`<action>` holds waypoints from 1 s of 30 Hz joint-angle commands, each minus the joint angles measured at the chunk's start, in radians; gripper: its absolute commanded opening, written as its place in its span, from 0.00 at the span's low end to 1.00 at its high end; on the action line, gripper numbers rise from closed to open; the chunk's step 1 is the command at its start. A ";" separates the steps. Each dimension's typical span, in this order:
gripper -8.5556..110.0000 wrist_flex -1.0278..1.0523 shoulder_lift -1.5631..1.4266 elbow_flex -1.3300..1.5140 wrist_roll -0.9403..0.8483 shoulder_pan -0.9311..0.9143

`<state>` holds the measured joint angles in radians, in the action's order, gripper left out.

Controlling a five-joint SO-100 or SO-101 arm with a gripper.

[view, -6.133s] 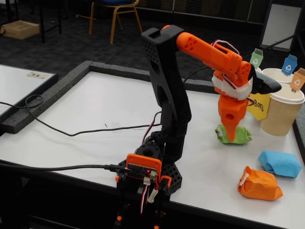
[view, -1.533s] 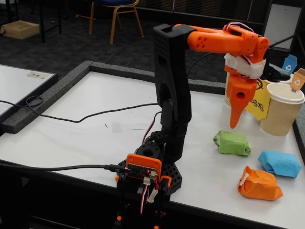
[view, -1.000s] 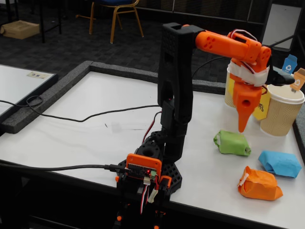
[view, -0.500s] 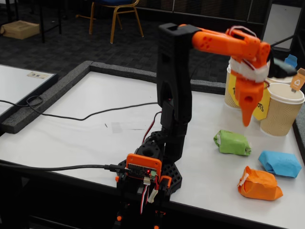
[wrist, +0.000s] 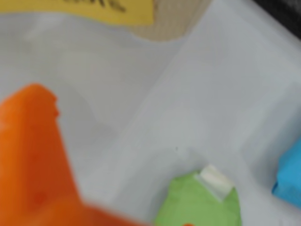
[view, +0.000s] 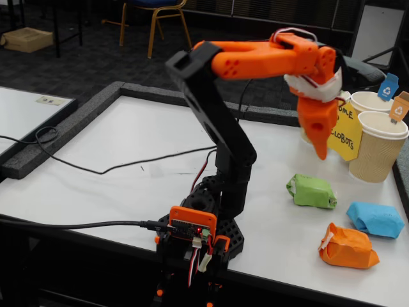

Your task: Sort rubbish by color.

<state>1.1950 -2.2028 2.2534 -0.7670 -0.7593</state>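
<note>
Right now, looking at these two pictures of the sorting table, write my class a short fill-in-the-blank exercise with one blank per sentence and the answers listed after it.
1. The gripper hangs in the air above the table, holding ____.
2. In the fixed view, the wad nearest the arm's base is the ____ one.
3. In the fixed view, the blue wad lies to the right of the green wad and the orange wad; all three rest on the ____.
4. The wrist view shows a strip of white ____ on the green wad.

Answers: nothing; green; table; tape

White table (view: 140, 166): wads, cups, arm base.
</note>
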 commanded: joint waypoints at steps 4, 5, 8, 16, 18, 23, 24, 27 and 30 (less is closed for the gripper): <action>0.33 -0.029 -0.212 0.078 -0.021 -0.044; 0.33 -0.031 -0.219 0.092 -0.021 -0.052; 0.33 -0.031 -0.222 0.112 -0.021 -0.083; 0.33 -0.029 -0.160 0.117 -0.021 -0.163; 0.33 -0.012 -0.121 0.097 -0.021 -0.166; 0.33 0.009 -0.092 0.080 -0.023 -0.167; 0.34 0.014 -0.084 0.080 -0.023 -0.167; 0.34 0.017 -0.043 0.069 -0.023 -0.167; 0.34 0.020 -0.002 0.046 -0.023 -0.167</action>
<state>1.2103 -2.2166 2.4037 -0.7670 -0.9004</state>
